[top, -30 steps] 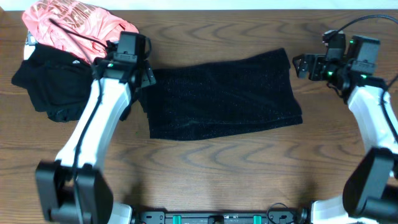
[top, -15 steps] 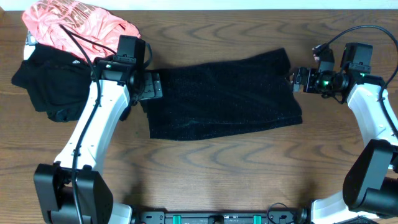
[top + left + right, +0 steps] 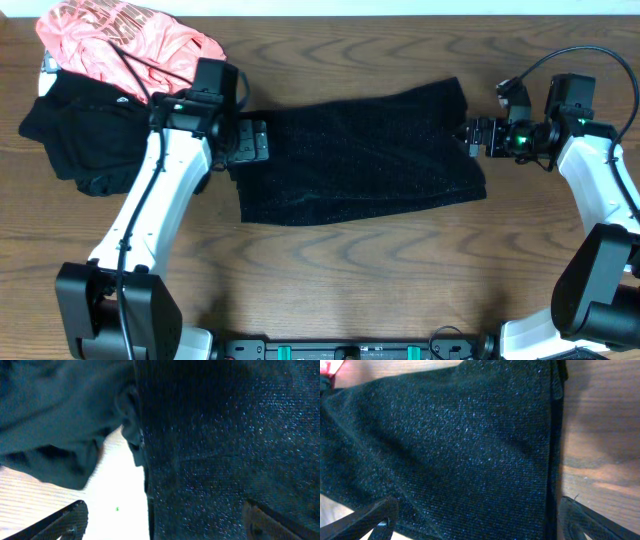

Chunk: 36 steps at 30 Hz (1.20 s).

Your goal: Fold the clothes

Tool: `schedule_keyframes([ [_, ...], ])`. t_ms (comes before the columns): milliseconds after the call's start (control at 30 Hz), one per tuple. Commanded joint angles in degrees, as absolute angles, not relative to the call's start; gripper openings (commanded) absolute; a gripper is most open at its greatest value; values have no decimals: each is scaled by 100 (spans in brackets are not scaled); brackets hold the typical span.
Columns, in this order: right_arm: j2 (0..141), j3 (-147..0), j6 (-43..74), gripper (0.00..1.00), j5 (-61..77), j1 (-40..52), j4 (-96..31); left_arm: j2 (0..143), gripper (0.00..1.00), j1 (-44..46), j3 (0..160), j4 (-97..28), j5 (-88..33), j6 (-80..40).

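Note:
The large black speckled garment (image 3: 360,150) lies flat across the middle of the table. My left gripper (image 3: 250,140) hangs open over its left edge, one finger (image 3: 65,520) over bare table and the other (image 3: 270,522) over the speckled cloth (image 3: 225,450). My right gripper (image 3: 472,135) is open over the garment's right edge, one finger over the speckled cloth (image 3: 470,445) and the other over bare table. Neither holds anything. The smoother black top (image 3: 85,135) lies crumpled at the far left. The coral-pink shirt (image 3: 120,40) is bunched behind it.
The wooden table (image 3: 330,270) is brown with strong grain; its far edge runs along the top of the overhead view. A black cable (image 3: 130,65) from the left arm trails over the pink shirt. The arm bases stand at the near edge.
Both grippers have closed in on the speckled garment: the left moved right onto its left edge, the right moved left onto its right edge. The clothes have not moved.

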<state>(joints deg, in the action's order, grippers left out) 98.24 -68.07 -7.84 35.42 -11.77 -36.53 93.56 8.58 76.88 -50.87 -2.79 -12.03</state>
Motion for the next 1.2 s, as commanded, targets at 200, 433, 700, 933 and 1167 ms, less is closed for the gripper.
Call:
schedule_keyframes([
  [200, 9671, -6901, -1186, 99, 3002, -777, -3835, 9432, 98, 213, 6890, -4880, -1918, -1420],
  [433, 9653, -7389, -1402, 99, 1883, -117, -4394, 9432, 98, 91, 6257, -4263, -2523, -1424],
  [700, 9649, -8211, -1398, 99, 1669, 451, -5002, 9432, 98, -239, 5813, -3946, -2556, -1365],
  [933, 9647, -8919, -1378, 99, 1590, 886, -5485, 9432, 98, -648, 5363, -3341, -2663, -1227],
  [1167, 9642, -9118, -1264, 99, 1404, 1256, -5655, 9439, 98, -657, 5050, -2720, -3116, -1138],
])
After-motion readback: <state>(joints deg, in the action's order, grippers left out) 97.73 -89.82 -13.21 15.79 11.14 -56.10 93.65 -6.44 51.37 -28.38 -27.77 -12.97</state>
